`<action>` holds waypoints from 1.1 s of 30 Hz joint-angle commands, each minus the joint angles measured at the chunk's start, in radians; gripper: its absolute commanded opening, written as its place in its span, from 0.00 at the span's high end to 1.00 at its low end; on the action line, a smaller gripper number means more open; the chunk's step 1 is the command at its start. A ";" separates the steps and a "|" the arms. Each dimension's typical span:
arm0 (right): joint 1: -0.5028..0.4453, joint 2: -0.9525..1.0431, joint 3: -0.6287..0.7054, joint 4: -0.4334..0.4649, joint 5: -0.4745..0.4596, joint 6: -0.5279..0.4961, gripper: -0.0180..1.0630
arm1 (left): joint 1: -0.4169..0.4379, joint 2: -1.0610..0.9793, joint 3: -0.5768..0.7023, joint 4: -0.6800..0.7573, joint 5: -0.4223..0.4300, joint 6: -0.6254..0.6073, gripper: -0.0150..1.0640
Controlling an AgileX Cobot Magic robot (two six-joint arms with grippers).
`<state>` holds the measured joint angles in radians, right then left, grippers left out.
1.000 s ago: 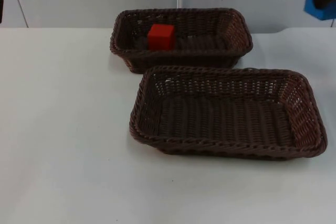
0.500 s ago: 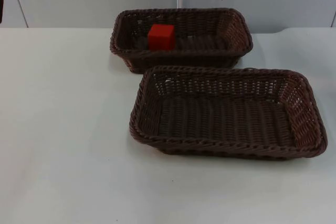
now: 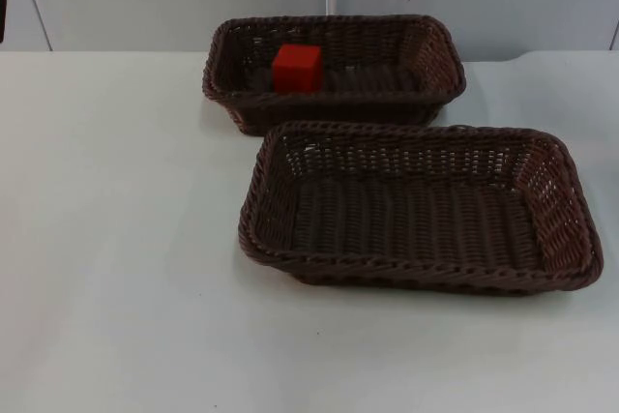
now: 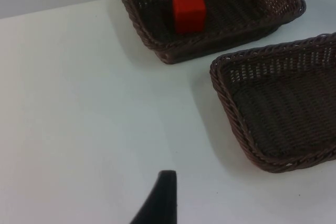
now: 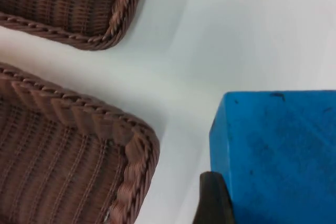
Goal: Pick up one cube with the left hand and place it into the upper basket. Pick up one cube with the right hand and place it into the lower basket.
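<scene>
The right gripper [image 5: 231, 203] pinches a blue cube [image 5: 275, 156] above the table, just right of the lower basket [image 3: 571, 191]. The left gripper [image 4: 160, 203] hovers over bare table; whether it is spread I cannot tell. A red cube [image 3: 296, 68] sits square in the upper basket [image 3: 440, 55], at its left.

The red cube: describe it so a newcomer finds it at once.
On the white table two brown wicker baskets sit near the grey wall. The red cube lies inside the upper basket, the one nearer the wall, toward its left end. The lower basket holds nothing.
</scene>
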<state>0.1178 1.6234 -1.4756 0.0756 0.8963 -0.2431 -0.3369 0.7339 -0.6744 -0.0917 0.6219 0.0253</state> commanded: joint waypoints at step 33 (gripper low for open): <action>0.365 -0.119 0.391 0.008 -0.280 -0.043 0.98 | 0.001 -0.005 0.006 -0.005 -0.005 -0.008 0.18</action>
<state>0.4373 1.5192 -1.0871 0.0835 0.6407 -0.2807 -0.3369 0.7339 -0.6744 -0.0917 0.6219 0.0234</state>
